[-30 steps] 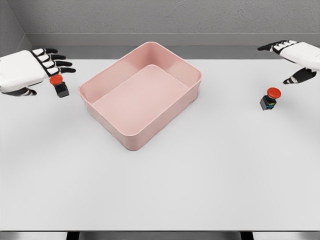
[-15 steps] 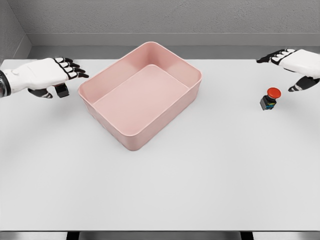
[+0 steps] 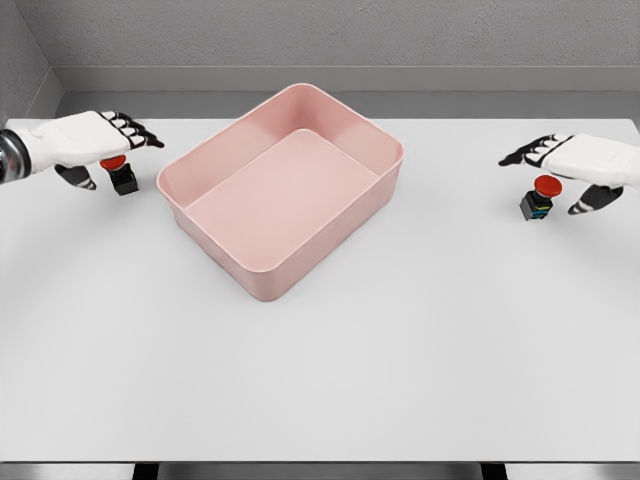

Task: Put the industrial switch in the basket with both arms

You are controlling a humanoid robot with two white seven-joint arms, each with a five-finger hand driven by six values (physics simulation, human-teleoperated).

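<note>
One red-capped switch (image 3: 121,176) is found upright on the bench (image 3: 400,350), just left of the pink basket (image 3: 283,190); a second switch (image 3: 538,198) is found well to its right; the left robot hand (image 3: 92,140) is spread above the first, grasping nothing; the right robot hand (image 3: 580,165) is likewise released beside the second.

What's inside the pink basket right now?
Nothing visible: the basket shows a bare pink floor. Its near wall hides a strip of it. Both switches sit outside on the table.
</note>
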